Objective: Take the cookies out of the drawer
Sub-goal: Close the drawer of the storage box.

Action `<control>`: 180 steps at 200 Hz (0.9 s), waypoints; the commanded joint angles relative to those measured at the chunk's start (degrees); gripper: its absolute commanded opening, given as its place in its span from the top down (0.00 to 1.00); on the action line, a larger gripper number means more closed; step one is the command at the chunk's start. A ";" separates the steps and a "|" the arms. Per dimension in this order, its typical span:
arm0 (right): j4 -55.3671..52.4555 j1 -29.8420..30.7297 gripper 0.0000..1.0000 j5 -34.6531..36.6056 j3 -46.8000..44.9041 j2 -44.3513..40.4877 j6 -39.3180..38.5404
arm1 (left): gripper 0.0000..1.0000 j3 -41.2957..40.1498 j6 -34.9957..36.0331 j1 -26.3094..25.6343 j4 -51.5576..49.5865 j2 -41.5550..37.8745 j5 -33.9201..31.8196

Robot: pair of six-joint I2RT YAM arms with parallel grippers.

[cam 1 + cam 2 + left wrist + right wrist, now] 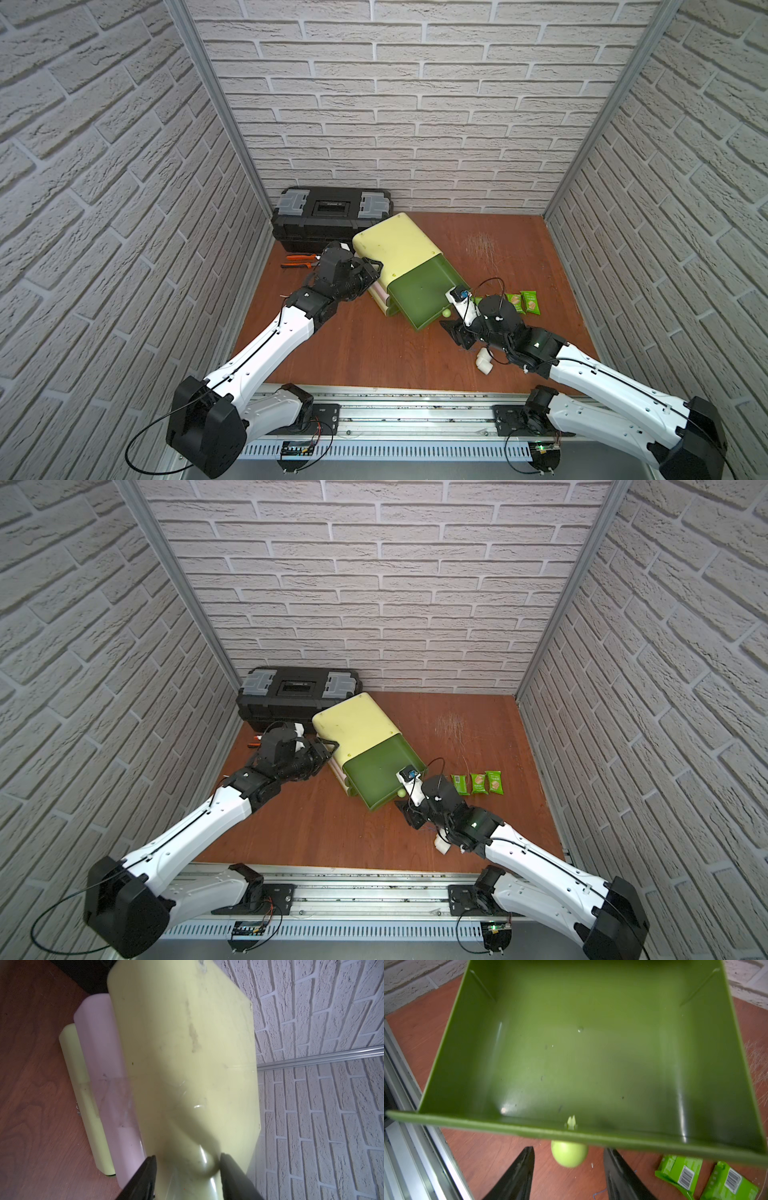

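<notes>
A pale yellow drawer cabinet (395, 245) lies askew on the wooden table, its green drawer (419, 291) pulled out. In the right wrist view the drawer (571, 1059) holds nothing. Three green cookies (478, 782) lie in a row on the table right of the drawer; two show in the right wrist view (679, 1169). My right gripper (569, 1149) stands open in front of the drawer, its fingers either side of the round green knob (569, 1156) without touching it. My left gripper (188, 1157) is open at the cabinet's rounded left edge (372, 266).
A black toolbox (332, 212) stands at the back left against the wall, with orange-handled pliers (297, 262) in front of it. A white pipe elbow (484, 359) lies under my right arm. Pink and pale yellow drawers (97, 1043) sit closed below the green one.
</notes>
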 commanded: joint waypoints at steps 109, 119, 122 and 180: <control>15.68 1.06 0.57 1.42 4.47 7.41 0.81 | 0.46 -1.04 0.89 0.26 -1.17 0.05 -0.33; 17.44 1.10 0.57 1.66 4.92 9.32 1.10 | 0.46 -1.05 0.89 0.28 -1.18 0.05 -0.33; 18.00 1.07 0.57 1.65 5.09 9.85 1.16 | 0.46 -1.08 0.88 0.28 -1.17 0.02 -0.34; 26.04 1.05 0.60 2.26 11.13 21.38 1.96 | 0.46 -1.17 0.89 0.21 -1.39 0.07 -0.37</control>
